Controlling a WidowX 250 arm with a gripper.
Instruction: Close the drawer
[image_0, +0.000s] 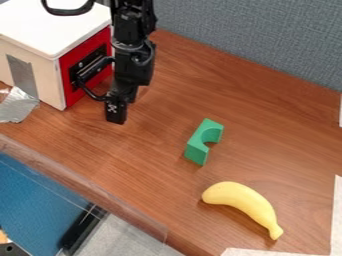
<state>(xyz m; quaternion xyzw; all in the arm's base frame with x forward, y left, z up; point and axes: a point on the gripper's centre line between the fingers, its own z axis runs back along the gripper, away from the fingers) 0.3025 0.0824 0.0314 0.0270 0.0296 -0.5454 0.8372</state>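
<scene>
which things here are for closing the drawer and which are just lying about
For the job:
- red-fronted box, which seems to house the drawer
- end effector, beside the box's front

Just lying about:
- green block
- yellow banana
- crumpled silvery sheet

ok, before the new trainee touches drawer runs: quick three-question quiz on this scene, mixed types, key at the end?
1. In the camera view, what lies between the gripper and the banana?
A) silver tape
B) green arch block
C) white-topped box
2. True or false: the banana rests on top of the white-topped box.
3. Fill in: the box's front face is ____.

Key: 1 B; 2 false; 3 red.
</scene>
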